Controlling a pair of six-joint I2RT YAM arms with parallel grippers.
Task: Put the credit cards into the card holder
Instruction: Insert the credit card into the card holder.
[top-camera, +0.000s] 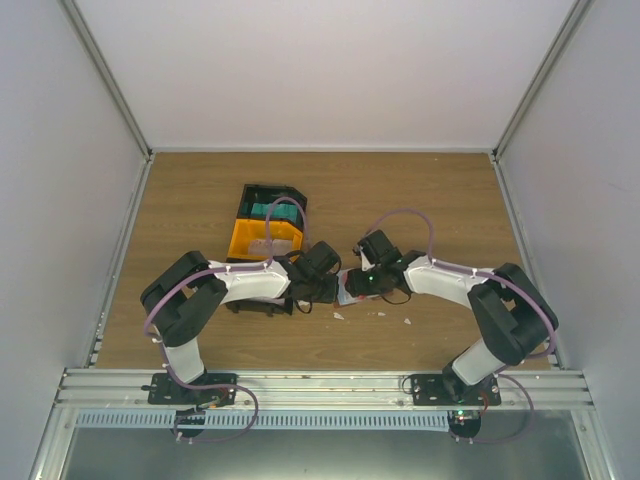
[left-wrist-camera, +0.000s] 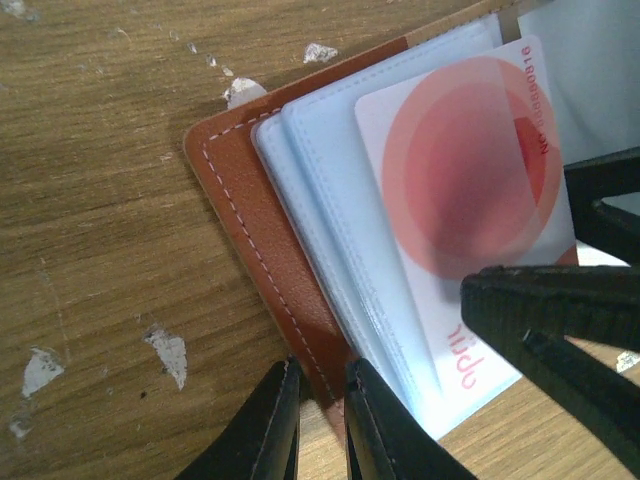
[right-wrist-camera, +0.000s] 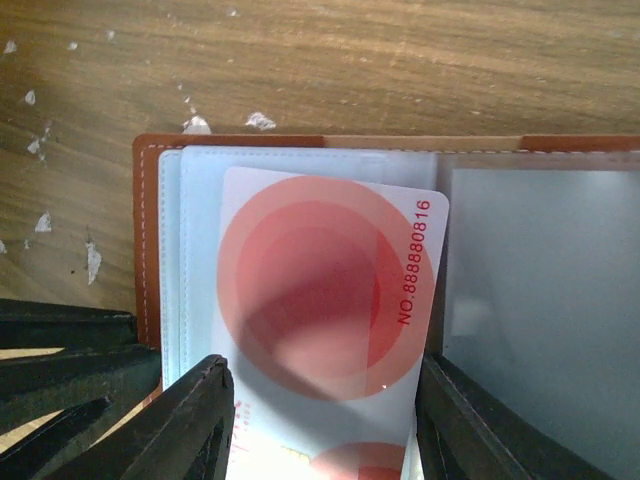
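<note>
Right pincer (right-wrist-camera: 322, 400) straddles a red-and-white credit card (right-wrist-camera: 320, 280) over the card holder (right-wrist-camera: 148, 250); left pincer (left-wrist-camera: 320, 395) clamps its cover. Insertion looks unfinished; teal cards (top-camera: 268, 208) wait in a bin (top-camera: 255, 240).

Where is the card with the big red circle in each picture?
Top external: the red-and-white card is a tiny pale sliver just below centre, mostly hidden.
Left wrist: right of centre, tilted.
Right wrist: centre, running off the bottom edge.
Shared landmark: the card holder, its brown stitched edge left of the card in both wrist views.
</note>
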